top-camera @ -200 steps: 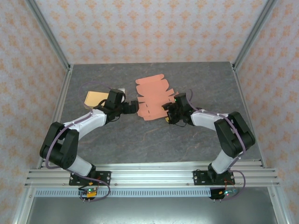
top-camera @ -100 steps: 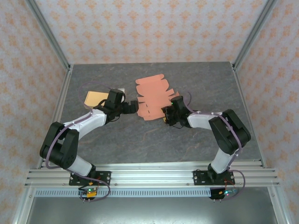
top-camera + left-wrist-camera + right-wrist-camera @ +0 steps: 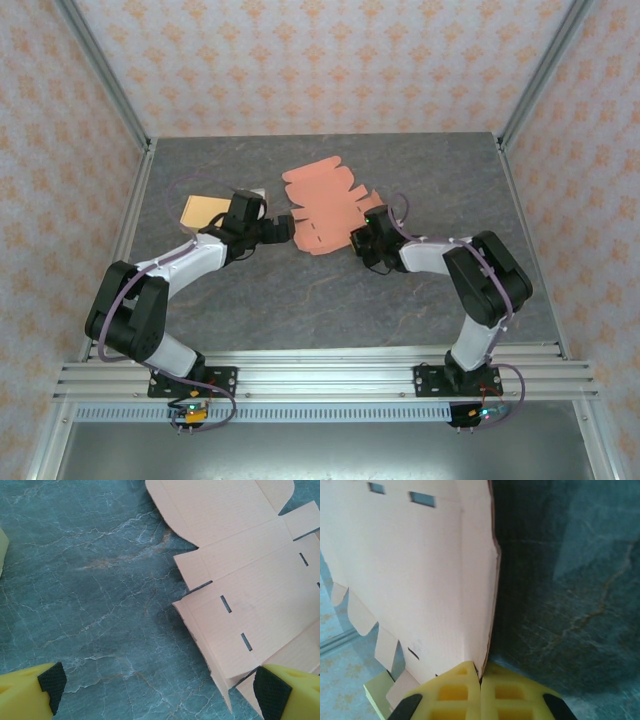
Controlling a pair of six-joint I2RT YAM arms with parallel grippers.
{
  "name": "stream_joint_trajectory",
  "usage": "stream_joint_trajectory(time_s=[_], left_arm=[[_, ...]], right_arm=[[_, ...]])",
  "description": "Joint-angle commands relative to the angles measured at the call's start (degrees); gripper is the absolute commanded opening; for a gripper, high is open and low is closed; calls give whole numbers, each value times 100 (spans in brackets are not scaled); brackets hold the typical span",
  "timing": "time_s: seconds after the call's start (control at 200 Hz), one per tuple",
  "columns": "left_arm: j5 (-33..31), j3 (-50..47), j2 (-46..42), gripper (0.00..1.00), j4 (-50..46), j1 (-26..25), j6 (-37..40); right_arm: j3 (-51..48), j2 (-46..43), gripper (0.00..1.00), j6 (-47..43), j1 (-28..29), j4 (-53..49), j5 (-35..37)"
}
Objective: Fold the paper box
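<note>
The box (image 3: pixel 322 203) lies as a flat salmon cut-out at mid-bench, with no wall raised and no tab in a slot, so folding has barely begun. The right end effector (image 3: pixel 480 681) is clamped tight on the near right edge, card pinched between its yellow pads, and that side tilts up off the bench (image 3: pixel 420 300). The left end effector (image 3: pixel 161 689) hovers at the box's left edge, spread wide and holding nothing, with one pad just over a corner flap. Nearly all is left, I'd say: creasing panels, standing the sides, tucking flaps. Around it, a tan card (image 3: pixel 203 210) lies behind the left arm, well clear. The pale yellow block (image 3: pixel 375 695) that peeks out past the box in the right wrist view is that same card.
</note>
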Motion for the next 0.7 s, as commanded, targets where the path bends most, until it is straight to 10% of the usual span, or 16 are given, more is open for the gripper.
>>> stream_joint_trajectory(time_s=[0.0, 0.23, 0.415, 0.521, 0.696], left_arm=[[-61, 2, -285, 100, -182, 72, 118], [-507, 129, -1431, 100, -253, 108, -199], [-452, 627, -1642, 100, -423, 117, -112], [-1607, 1112, -1644, 100, -1597, 123, -1433], [-595, 1132, -1484, 100, -1293, 135, -615]], right_arm=[[307, -452, 0, -988, -127, -913, 499], [2236, -578, 0, -5765, -657, -3659, -494], [3116, -943, 0, -8914, -648, -5054, 503], [3000, -1520, 0, -10659, -652, -4908, 575], [3126, -1712, 0, -13523, -650, -5730, 410]])
